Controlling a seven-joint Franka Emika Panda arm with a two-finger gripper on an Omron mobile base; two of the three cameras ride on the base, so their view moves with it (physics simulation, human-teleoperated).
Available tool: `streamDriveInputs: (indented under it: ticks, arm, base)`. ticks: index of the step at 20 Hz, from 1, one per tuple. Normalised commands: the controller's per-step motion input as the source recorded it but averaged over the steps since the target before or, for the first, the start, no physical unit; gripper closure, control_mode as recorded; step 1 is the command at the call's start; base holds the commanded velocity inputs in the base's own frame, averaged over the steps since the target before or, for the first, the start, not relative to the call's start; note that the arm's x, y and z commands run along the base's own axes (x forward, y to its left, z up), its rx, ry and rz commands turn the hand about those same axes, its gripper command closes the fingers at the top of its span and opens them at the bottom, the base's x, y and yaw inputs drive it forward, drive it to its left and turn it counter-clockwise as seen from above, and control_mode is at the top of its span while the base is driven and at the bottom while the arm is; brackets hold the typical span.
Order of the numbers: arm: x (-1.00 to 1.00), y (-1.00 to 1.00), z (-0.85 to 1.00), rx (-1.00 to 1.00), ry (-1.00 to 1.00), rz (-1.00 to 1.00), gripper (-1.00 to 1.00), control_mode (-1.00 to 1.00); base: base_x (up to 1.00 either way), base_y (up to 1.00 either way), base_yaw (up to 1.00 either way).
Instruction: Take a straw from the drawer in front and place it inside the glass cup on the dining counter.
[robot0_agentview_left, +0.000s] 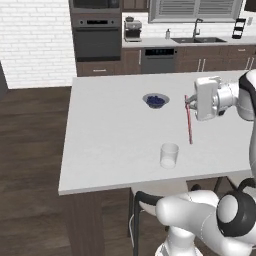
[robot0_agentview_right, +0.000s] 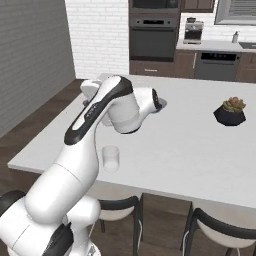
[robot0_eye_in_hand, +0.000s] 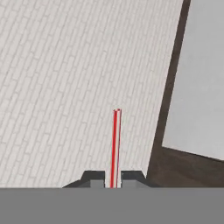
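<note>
Gripper (robot0_agentview_left: 188, 102): clamped on straw (robot0_agentview_left: 189, 122), held above dining counter (robot0_agentview_left: 110, 140), beyond and right of glass cup (robot0_agentview_left: 169, 155). Step: carry. Next, probably: lower end aligned over cup mouth.

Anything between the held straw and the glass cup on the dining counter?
Nothing visible. The gripper is shut on the straw, which hangs above bare dining counter. The glass cup stands nearer the front edge; the blue bowl sits off to the side.

Around glass cup (robot0_agentview_left: 169, 155): bare dining counter (robot0_agentview_left: 110, 140) on all sides.
Obstacles: blue bowl (robot0_agentview_left: 155, 101) well beyond; potted succulent (robot0_agentview_right: 230, 111) far aside.
Above cup: unobstructed.
</note>
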Motion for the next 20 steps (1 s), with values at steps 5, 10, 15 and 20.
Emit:
streamDriveInputs:
  ticks: [5, 10, 15, 20]
  arm:
    - [0.30, -0.01, -0.26, 0.13, -0.08, 0.05, 1.00, -1.00]
    - [0.49, -0.08, -0.14, 0.06, -0.02, 0.01, 1.00, -1.00]
    - [0.33, -0.23, -0.16, 0.00, 0.00, 0.00, 1.00, -1.00]
    - [0.10, -0.13, -0.27, 0.00, 0.00, 0.00, 1.00, -1.00]
  base:
    - [0.00, 0.00, 0.00]
    - [0.00, 0.00, 0.00]
    - [0.00, 0.00, 0.00]
    - [0.00, 0.00, 0.00]
